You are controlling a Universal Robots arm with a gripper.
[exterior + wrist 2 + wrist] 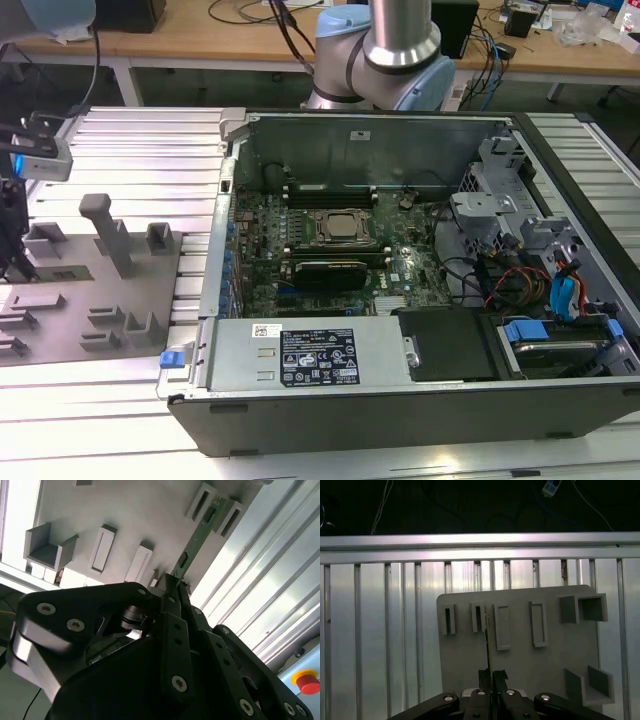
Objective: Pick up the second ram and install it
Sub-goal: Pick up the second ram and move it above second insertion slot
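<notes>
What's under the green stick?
The grey fixture plate lies under the second ram, whose far end sits between two grey blocks. The gripper covers its near end, so what lies beneath there is hidden.

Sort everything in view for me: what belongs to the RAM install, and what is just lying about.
Belongs to the job:
- second ram, held at one end
- gripper, shut on it
- grey fixture plate with slots, beneath the ram
- motherboard in the open computer case

Just lying about:
- power supply
- drive cables
- red button
</notes>
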